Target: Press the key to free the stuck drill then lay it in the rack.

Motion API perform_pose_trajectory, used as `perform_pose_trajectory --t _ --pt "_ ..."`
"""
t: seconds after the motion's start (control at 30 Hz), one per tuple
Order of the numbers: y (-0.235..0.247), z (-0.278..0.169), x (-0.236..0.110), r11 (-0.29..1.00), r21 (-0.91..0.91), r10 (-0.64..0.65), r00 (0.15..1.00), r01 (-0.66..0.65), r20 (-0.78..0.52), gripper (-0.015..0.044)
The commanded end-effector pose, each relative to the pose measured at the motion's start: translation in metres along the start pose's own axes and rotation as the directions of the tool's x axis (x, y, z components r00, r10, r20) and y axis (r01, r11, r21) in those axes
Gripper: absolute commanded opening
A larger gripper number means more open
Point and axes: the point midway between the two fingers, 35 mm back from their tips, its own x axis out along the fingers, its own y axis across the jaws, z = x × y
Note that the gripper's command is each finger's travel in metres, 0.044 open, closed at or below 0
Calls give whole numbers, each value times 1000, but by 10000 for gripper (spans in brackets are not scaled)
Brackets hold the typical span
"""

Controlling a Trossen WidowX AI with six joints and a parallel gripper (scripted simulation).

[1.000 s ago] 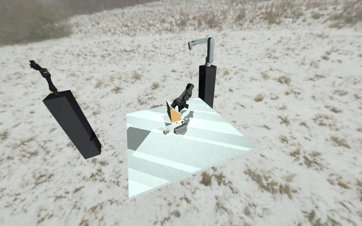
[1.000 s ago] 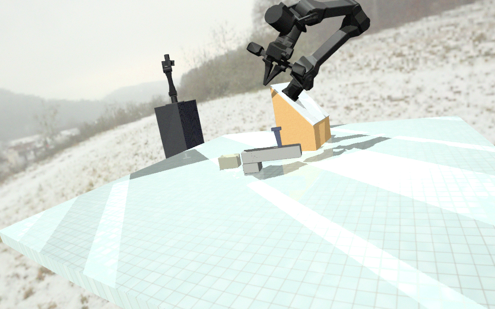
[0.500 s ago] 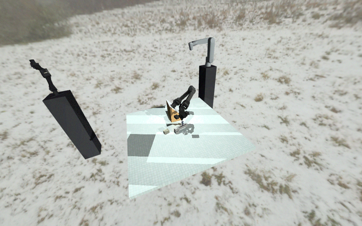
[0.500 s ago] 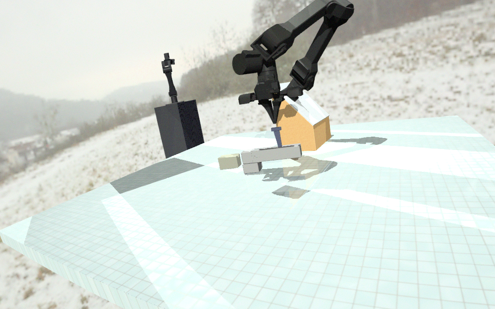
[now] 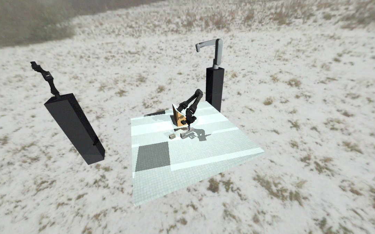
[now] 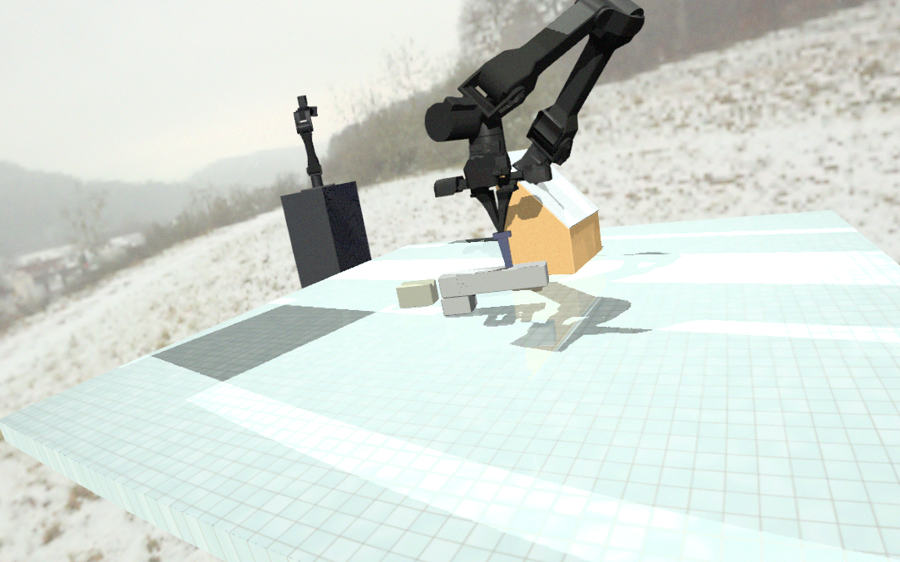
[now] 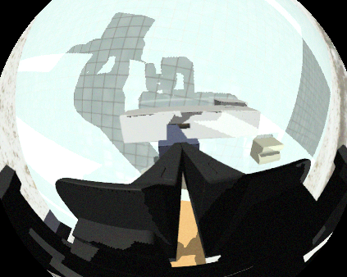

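With the gripper (image 6: 500, 228) fully closed (holding nothing) and its tip on the key (image 6: 505, 249), which stands on the drill (image 6: 492, 281), press straight down, centred on the key, so the tip cannot slip off

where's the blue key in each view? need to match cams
Top: blue key, centre, under the shut claw.
Exterior: upper centre, upright below the claw tips.
Wrist: centre, just past the fingertips.
Shared landmark: grey drill beside it.
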Motion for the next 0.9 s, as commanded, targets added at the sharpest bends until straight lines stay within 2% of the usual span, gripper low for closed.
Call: perform_pose_trajectory --t 0.0,0.87 --pt "2 0 4 1000 1 7 1000 -7 -7 0" --pt "2 0 3 1000 1 7 1000 -7 -7 0"
